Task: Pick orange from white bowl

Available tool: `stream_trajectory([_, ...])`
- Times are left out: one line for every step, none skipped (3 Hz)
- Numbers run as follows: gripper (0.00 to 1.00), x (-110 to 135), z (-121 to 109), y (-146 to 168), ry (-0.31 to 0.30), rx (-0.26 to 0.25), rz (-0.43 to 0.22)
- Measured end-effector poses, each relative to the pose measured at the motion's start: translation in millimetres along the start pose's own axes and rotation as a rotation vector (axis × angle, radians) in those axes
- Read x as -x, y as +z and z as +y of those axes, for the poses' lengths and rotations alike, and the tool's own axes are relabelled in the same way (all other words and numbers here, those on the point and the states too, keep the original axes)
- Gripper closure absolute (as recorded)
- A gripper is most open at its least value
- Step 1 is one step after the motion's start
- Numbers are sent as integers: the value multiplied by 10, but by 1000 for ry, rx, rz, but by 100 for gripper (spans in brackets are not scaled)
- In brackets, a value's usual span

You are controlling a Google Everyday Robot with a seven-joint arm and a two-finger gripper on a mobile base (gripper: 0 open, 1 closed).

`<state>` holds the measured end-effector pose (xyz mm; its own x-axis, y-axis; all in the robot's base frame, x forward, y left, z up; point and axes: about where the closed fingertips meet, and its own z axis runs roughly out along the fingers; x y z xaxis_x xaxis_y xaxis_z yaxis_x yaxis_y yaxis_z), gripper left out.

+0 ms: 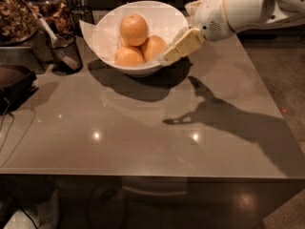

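The white bowl [100, 35] stands at the back of the grey table [143, 128]. It holds three nearly alike oranges: one on top [133, 29], one at the right [153, 46], one at the front left [127, 56]. My gripper [167, 57] reaches in from the upper right on a white arm [238, 6]. Its cream tip is over the bowl's right rim, right beside the right-hand orange. It holds nothing that I can see.
A small dark see-through cup [64, 51] with a utensil stands left of the bowl. Jars and a container of nuts [16, 13] sit at the back left. A dark object [14, 82] lies at the table's left edge. The arm's shadow [224, 118] falls on the table's right half.
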<state>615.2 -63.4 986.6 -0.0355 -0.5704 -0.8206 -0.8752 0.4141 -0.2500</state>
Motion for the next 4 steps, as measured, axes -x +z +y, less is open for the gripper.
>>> stream_trajectory([0, 209, -284, 68, 18, -80, -50])
stream_trajectory([0, 209, -284, 69, 18, -80, -50])
stream_trajectory([0, 256, -316, 143, 15, -82, -58])
stream_trajectory([0, 279, -434, 256, 19, -89, -62])
